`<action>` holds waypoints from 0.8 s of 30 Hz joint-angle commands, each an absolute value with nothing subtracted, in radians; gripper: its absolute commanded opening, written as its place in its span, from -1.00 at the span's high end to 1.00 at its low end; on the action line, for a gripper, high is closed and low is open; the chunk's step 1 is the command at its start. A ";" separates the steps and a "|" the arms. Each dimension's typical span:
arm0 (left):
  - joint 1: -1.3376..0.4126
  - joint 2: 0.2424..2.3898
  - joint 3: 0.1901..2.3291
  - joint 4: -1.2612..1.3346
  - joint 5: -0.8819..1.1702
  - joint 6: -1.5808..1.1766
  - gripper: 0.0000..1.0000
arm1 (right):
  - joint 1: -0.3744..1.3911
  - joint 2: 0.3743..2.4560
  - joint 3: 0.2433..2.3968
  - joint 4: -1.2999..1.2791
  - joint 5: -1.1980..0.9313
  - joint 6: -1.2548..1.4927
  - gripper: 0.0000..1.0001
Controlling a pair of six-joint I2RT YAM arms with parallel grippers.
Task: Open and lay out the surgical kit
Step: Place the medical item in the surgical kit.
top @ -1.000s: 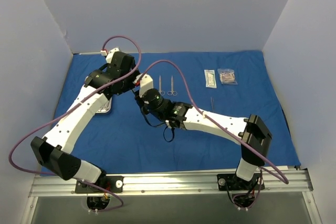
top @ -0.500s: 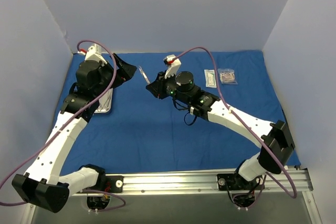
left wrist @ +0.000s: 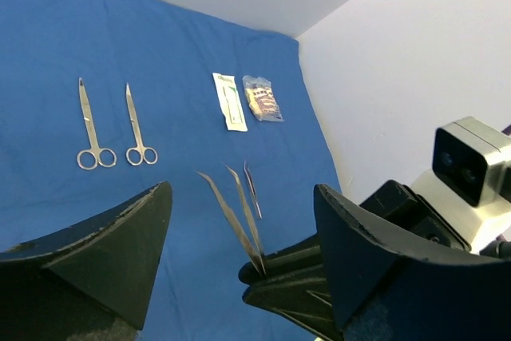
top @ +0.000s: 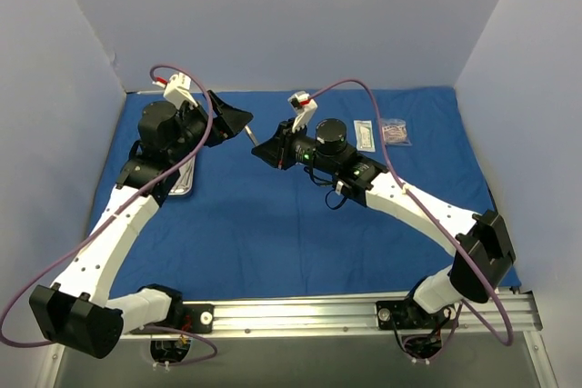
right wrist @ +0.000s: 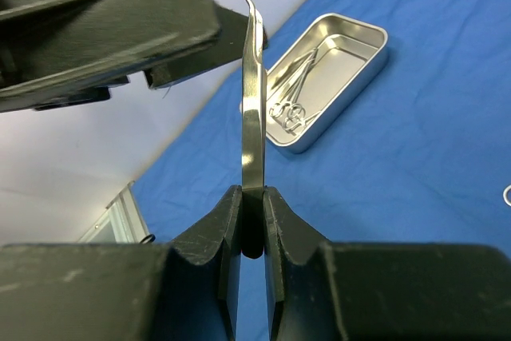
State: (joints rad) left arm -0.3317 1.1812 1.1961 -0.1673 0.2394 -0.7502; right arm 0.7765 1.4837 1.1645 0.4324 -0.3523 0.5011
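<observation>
Now: my right gripper (right wrist: 252, 197) pinches the thin tweezers (right wrist: 253, 117) by their butt end. They are held in the air above the blue cloth (top: 273, 233), right of the steel tray (right wrist: 375, 45). Their long axis runs straight out of the fingers, with the curved tip aimed toward the tray side and at the left gripper (left wrist: 242, 189). That gripper's jaws are spread and hold nothing. I cannot tell whether the tip touches it. Scissor-handled clamps (right wrist: 291, 93) lie inside the tray.
</observation>
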 commanded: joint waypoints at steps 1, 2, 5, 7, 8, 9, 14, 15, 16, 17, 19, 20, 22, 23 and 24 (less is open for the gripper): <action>-0.325 1.195 1.244 -0.147 0.219 -0.747 -0.59 | 0.772 1.436 1.164 0.492 -0.387 0.503 1.00; -0.325 1.201 1.250 -0.153 0.216 -0.747 -0.56 | 0.770 1.439 1.164 0.494 -0.388 0.503 1.00; -0.325 1.221 1.262 -0.181 0.206 -0.753 -0.45 | 0.770 1.445 1.169 0.499 -0.390 0.500 1.00; -0.327 1.233 1.267 -0.189 0.201 -0.759 -0.38 | 0.770 1.450 1.173 0.496 -0.390 0.497 1.00; -0.327 1.236 1.275 -0.189 0.198 -0.767 -0.31 | 0.770 1.453 1.173 0.497 -0.390 0.495 1.00; -0.327 1.238 1.279 -0.196 0.183 -0.770 -0.27 | 0.770 1.453 1.173 0.497 -0.388 0.495 1.00; -0.334 1.246 1.295 -0.219 0.131 -0.767 0.06 | 0.772 1.465 1.177 0.491 -0.383 0.485 1.00; -0.337 1.247 1.302 -0.230 0.121 -0.765 0.19 | 0.772 1.468 1.178 0.480 -0.383 0.480 1.00; -0.339 1.249 1.304 -0.233 0.114 -0.764 0.27 | 0.772 1.473 1.181 0.476 -0.382 0.476 1.00; -0.344 1.250 1.307 -0.239 0.104 -0.764 0.34 | 0.772 1.477 1.186 0.463 -0.379 0.471 1.00; -0.350 1.255 1.315 -0.242 0.100 -0.762 0.51 | 0.772 1.482 1.187 0.457 -0.379 0.462 1.00; -0.351 1.258 1.318 -0.247 0.094 -0.761 0.57 | 0.773 1.485 1.189 0.453 -0.379 0.460 1.00; -0.360 1.262 1.324 -0.255 0.087 -0.758 0.78 | 0.773 1.486 1.187 0.451 -0.377 0.459 1.00; -0.364 1.262 1.327 -0.259 0.083 -0.758 0.81 | 0.772 1.486 1.190 0.448 -0.376 0.456 1.00; -0.370 1.262 1.328 -0.261 0.072 -0.753 0.83 | 0.772 1.486 1.192 0.443 -0.373 0.456 1.00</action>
State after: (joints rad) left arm -0.3649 1.2572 1.2789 -0.2443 0.1337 -0.7841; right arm 0.7734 1.4868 1.1645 0.4274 -0.3683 0.4770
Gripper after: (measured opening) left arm 0.110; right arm 0.094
